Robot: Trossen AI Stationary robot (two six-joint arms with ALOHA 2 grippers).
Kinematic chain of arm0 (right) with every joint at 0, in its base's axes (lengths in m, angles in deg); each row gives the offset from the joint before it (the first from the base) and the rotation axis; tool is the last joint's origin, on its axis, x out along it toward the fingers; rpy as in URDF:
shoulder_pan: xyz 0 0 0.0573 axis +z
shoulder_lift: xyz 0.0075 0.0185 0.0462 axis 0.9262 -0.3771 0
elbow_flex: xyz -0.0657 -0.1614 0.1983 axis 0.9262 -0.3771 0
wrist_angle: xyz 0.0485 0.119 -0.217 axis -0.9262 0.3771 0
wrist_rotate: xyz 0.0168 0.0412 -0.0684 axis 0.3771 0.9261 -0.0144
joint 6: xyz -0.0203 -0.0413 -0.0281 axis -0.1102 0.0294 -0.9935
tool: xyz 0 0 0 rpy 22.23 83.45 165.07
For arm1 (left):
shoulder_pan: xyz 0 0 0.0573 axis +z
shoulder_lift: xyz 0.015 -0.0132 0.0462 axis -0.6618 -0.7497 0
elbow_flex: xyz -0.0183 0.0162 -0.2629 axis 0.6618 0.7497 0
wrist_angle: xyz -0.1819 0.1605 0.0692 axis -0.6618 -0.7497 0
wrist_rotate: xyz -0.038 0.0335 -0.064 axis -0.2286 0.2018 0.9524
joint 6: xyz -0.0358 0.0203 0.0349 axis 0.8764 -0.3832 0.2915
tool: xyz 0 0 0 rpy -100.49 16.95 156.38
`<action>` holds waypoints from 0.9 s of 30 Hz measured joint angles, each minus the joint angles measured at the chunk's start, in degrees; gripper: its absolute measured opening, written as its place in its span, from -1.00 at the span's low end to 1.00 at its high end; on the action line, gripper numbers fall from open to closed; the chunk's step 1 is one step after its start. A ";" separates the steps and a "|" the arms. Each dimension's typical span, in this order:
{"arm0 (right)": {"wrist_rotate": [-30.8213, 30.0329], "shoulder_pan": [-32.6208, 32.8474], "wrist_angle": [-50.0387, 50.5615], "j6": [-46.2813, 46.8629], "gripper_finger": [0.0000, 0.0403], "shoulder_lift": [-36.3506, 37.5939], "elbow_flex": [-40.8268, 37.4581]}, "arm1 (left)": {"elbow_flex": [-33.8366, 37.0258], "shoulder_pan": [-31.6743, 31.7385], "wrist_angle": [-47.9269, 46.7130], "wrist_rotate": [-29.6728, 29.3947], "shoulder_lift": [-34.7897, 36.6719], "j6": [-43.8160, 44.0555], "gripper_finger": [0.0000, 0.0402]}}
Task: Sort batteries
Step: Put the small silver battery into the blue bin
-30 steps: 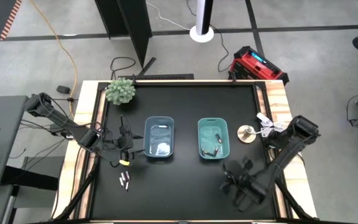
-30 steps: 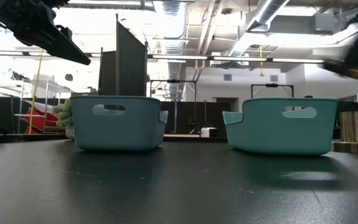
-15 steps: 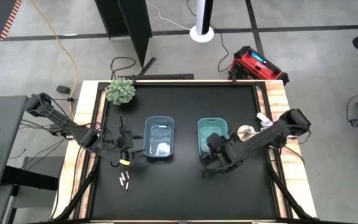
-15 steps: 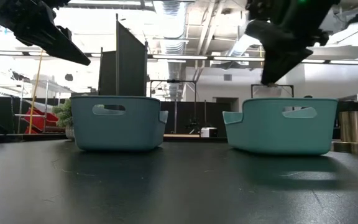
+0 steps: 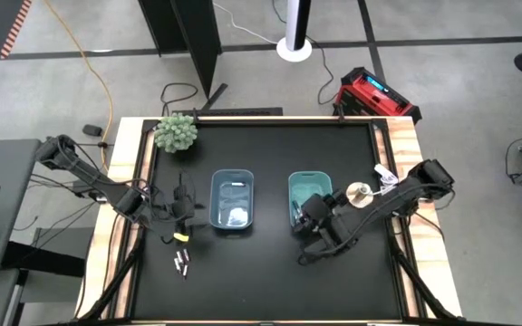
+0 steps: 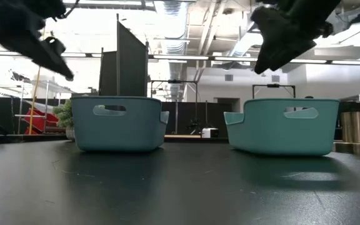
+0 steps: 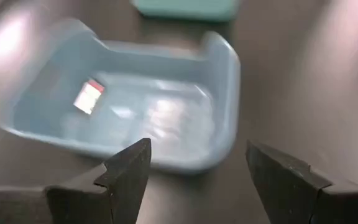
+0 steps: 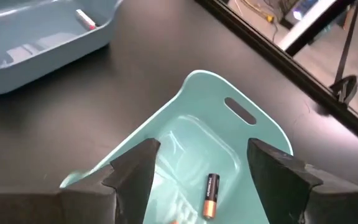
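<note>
Two bins stand side by side mid-table: a blue bin [image 5: 232, 201] and a teal bin [image 5: 311, 195]. My right gripper [image 8: 204, 174] hangs open above the teal bin's near end [image 5: 303, 223]. Below it, a dark battery with a coppery end [image 8: 210, 196] lies on the bin's floor. My left gripper [image 7: 194, 180] is open, above the table just left of the blue bin [image 7: 123, 118]. That bin holds one white-and-red battery [image 7: 89, 98]. Loose batteries [image 5: 181, 263] lie on the table toward the near left.
A small green plant [image 5: 177, 133] sits at the far left corner. A round brass-coloured object [image 5: 361, 193] stands right of the teal bin. A small yellow mark is on the left gripper. A red device [image 5: 376, 93] stands on the floor beyond the far edge.
My right gripper has swung from the table's near right area toward the far left, arriving over the teal bin's near end. There it has risen slightly, and its fingers have opened. My left gripper has dropped a little toward the table's left edge.
</note>
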 joint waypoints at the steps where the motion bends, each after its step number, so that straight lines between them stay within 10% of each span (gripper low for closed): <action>1: -0.35 0.64 0.35 0.02 0.34 0.00 0.00 | 0.00 -0.33 -0.97 2.95 -0.03 0.72 0.27; 12: -1.63 3.20 3.75 1.75 0.34 0.02 0.02 | 0.02 -5.49 -4.61 28.16 -6.66 7.59 -0.02; 27: -1.66 3.20 3.54 1.84 0.34 0.02 0.02 | -0.13 -7.76 -6.60 27.84 -17.07 -2.80 -0.06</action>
